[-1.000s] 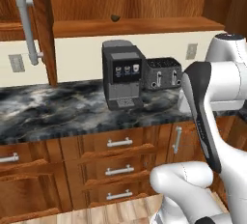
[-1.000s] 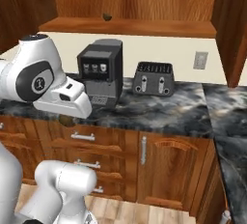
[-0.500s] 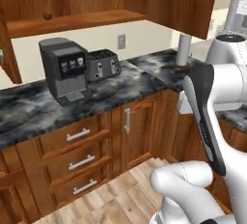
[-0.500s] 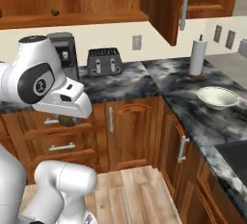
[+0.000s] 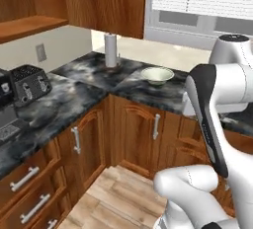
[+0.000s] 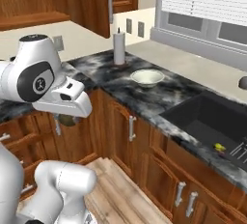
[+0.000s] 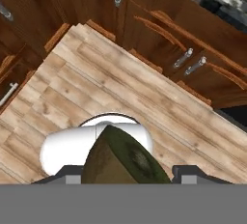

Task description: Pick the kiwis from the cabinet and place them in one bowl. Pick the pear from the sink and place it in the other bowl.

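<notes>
Gripping a kiwi (image 7: 123, 158), the jaws now face the bowl (image 6: 147, 77) corner after the base turned.

A matt, rough olive-brown kiwi (image 7: 123, 158) is seen at the gripper (image 7: 124, 171). Below it, pale matt wood planks (image 7: 120, 85) are laid; beyond, glossy reddish wood cupboards (image 7: 159, 30) are seen.

The left base view looks from behind the arm across the counter corner, with a bowl (image 5: 157, 74) between 1 and 2 o'clock. The right base view faces the same corner from the other side and shares that bowl and the paper towel roll (image 6: 119, 47), with the sink (image 6: 212, 121) toward 3 o'clock. The hand view points steeply down, high over the wooden floor (image 7: 144, 107), cabinet fronts at 12 o'clock.
</notes>
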